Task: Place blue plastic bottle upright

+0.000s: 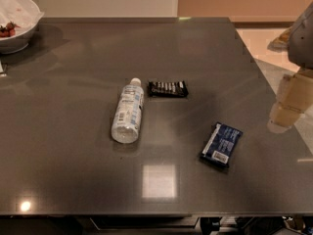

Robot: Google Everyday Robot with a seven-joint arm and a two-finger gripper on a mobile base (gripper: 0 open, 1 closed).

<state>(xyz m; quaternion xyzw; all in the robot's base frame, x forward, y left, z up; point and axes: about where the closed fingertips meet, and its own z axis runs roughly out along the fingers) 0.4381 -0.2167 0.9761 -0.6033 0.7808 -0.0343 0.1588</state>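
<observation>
The blue plastic bottle (128, 111) lies on its side near the middle of the dark grey table (73, 170). It is clear with a white and light-blue label, and its white cap (136, 82) points away from me. My gripper (288, 104) hangs at the right edge of the view, over the table's right side, well to the right of the bottle and not touching it.
A black snack packet (168, 88) lies just right of the bottle's cap. A dark-blue wrapped packet (221, 144) lies further right and nearer. A white bowl (14, 23) with red food stands at the far left corner.
</observation>
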